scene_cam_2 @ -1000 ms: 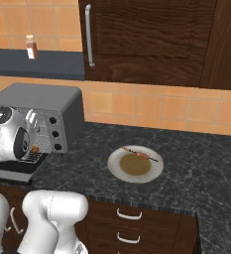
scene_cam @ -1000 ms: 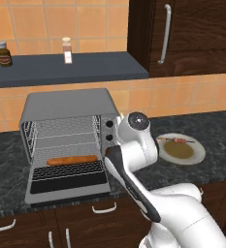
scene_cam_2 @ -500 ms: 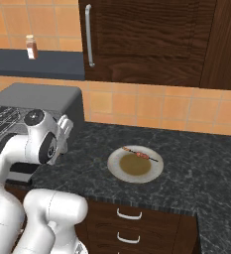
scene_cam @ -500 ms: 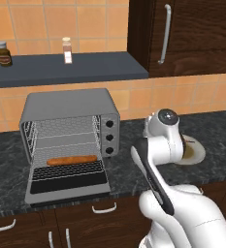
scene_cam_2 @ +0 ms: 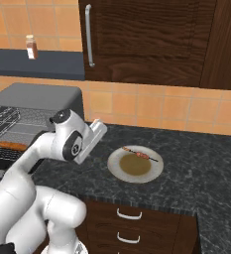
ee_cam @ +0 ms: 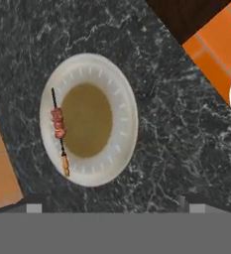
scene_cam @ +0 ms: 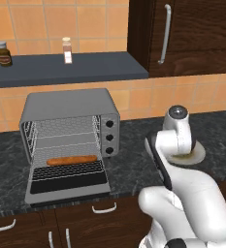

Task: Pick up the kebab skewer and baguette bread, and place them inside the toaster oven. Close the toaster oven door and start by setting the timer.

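Heading for kebab skewer on plate; baguette bread already in toaster oven. Gripper wide open, empty. Next: descend, align across stick, pinch.

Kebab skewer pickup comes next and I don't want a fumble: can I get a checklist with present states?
1. Thin kebab skewer with reddish meat lies free on the round white plate: ok.
2. Pincer open: ok.
3. Pincer over the plate: not ok, it is still short of it.
4. Pincer centred on the skewer: not ok, it sits off to one side.
5. Grey toaster oven door open: ok.
6. Orange-brown baguette already inside: ok.
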Available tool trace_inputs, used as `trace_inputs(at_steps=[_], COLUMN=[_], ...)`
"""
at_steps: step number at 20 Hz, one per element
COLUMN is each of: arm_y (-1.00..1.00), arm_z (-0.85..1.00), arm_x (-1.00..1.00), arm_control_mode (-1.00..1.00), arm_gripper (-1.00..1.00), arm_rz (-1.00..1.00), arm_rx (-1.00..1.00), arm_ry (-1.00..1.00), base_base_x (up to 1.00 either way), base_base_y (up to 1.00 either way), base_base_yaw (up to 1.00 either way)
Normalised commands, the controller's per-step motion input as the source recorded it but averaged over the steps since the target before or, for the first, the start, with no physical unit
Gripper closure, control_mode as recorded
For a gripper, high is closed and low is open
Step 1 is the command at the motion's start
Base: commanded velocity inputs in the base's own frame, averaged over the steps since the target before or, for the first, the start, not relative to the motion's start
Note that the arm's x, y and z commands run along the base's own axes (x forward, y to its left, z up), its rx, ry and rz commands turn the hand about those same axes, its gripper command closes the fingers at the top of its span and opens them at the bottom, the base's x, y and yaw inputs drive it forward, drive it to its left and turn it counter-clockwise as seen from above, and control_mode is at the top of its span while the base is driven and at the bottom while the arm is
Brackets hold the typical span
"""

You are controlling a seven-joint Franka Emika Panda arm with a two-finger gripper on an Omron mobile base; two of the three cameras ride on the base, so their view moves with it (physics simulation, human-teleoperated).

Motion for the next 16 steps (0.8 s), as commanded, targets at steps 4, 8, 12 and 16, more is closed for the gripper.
trace_inputs(at_steps=[4,8,12,16], arm_y=[-1.00,-0.95,-0.34,0.04], arm_z=[0.00,0.00,0.00,-0.07], arm_x=[0.13,0.03,0.24,0.30], arm_control_mode=[-1.00,-1.00,-1.00,-1.00], arm_gripper=[-1.00,-1.00,-1.00,-1.00], arm_rz=[-0.15,-0.09,0.02,0.10], arm_rx=[0.00,-0.01,0.00,0.00], arm_ry=[0.18,0.16,0.02,0.00], base_base_x=[0.00,0.00,0.00,0.00], base_base_y=[0.00,0.00,0.00,0.00], base_base_yaw=[0.00,0.00,0.00,0.00])
